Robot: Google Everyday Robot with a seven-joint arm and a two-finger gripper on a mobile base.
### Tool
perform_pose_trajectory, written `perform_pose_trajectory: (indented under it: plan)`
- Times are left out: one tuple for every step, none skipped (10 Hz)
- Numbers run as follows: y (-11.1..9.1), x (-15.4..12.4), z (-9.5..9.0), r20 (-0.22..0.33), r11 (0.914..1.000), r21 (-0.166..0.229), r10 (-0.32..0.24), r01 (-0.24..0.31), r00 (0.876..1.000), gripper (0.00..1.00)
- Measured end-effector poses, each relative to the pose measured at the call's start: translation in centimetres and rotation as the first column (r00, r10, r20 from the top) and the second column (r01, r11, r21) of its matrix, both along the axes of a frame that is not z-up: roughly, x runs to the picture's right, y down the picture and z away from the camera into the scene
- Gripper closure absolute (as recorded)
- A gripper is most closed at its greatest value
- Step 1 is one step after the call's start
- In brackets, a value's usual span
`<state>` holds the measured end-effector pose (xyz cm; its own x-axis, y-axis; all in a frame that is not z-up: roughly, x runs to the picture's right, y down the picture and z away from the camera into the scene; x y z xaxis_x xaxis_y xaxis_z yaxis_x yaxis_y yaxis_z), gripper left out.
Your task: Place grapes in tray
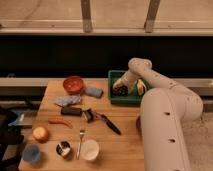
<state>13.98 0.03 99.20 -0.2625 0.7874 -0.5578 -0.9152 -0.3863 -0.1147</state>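
Note:
The green tray (114, 76) stands at the back right of the wooden table. The dark grapes (120, 90) lie inside it at its left side, with a pale yellow banana-like piece (140, 87) to their right. My gripper (122, 86) reaches down into the tray from the right and sits right over the grapes, touching or nearly touching them. My white arm (160, 115) fills the right side of the view.
On the table (125, 150) are an orange bowl (73, 84), a blue sponge (93, 92), a grey cloth (67, 101), a red chili (60, 121), a black-handled tool (110, 124), a fork (80, 141), a white cup (90, 149), a metal cup (63, 148), a blue cup (31, 153) and an apple (40, 133).

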Motion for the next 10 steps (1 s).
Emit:
perform_pose_trajectory:
  plan:
    - [0.1, -0.2, 0.0, 0.009, 0.9999, 0.000, -0.013, 0.013, 1.000, 0.80]
    - [0.2, -0.3, 0.1, 0.015, 0.9998, -0.001, -0.021, 0.021, 1.000, 0.88]
    - [0.3, -0.3, 0.0, 0.023, 0.9996, 0.001, -0.029, 0.029, 0.999, 0.96]
    - [0.1, -0.4, -0.4, 0.037, 0.9992, 0.008, -0.039, 0.038, 0.999, 1.00]
    - [0.0, -0.5, -0.8, 0.045, 0.9990, 0.012, -0.044, 0.044, 0.998, 1.00]
    - [0.0, -0.6, -1.0, 0.052, 0.9987, 0.017, -0.048, 0.047, 0.997, 1.00]
    - [-0.2, -0.7, -1.4, 0.066, 0.9980, 0.032, -0.056, 0.054, 0.996, 1.00]
    - [-0.3, -0.9, -1.7, 0.075, 0.9973, 0.041, -0.064, 0.061, 0.995, 1.00]
    - [-0.5, -1.1, -2.2, 0.084, 0.9960, 0.053, -0.076, 0.072, 0.994, 1.00]
    - [-0.8, -1.3, -2.6, 0.092, 0.9948, 0.066, -0.083, 0.077, 0.992, 1.00]
